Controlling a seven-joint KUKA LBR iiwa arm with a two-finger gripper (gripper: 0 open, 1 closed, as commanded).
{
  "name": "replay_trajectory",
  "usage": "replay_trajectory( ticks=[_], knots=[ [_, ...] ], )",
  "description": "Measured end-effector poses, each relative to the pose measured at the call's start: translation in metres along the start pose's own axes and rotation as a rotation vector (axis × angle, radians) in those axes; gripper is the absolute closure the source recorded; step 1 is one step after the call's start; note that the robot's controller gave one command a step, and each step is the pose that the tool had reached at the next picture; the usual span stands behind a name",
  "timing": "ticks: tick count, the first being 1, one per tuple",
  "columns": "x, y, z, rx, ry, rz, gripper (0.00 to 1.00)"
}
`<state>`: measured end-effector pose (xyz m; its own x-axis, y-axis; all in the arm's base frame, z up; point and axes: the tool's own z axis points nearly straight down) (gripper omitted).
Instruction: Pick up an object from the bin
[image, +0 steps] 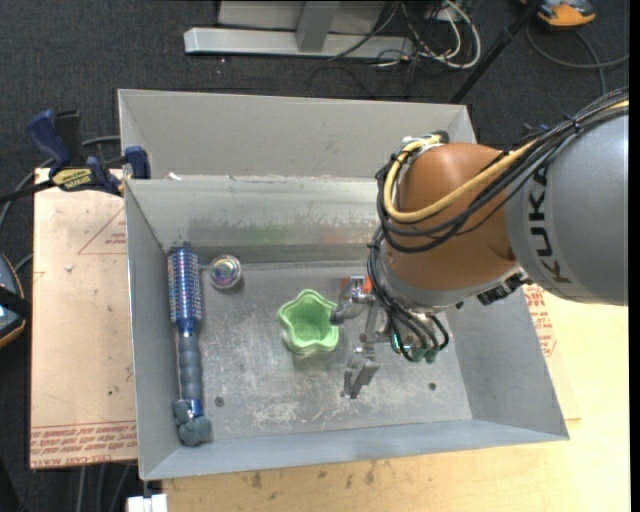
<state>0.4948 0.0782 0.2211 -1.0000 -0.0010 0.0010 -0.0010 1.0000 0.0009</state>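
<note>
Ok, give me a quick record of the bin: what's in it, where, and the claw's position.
bin: grey metal, three things inside
brush: blue, lying along the left wall
silver round thing: small, beside the brush's far end
cup: green, wavy rim, middle of the floor
claw: just right of the cup, over bare floor

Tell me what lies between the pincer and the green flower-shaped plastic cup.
Nothing, as the camera view shows; the pincer's upper tip reaches the green cup's rim.
</note>
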Motion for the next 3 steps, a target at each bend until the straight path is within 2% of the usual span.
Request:
replay_trajectory(
  ticks=[1,2,3],
  knots=[
    [-0.051,-0.005,0.137,0.0,0.002,-0.008,0.0],
    [-0.052,-0.005,0.132,-0.002,-0.006,-0.008,1.0],
    [-0.07,-0.003,-0.005,0.0,-0.011,-0.216,1.0]
  ],
)
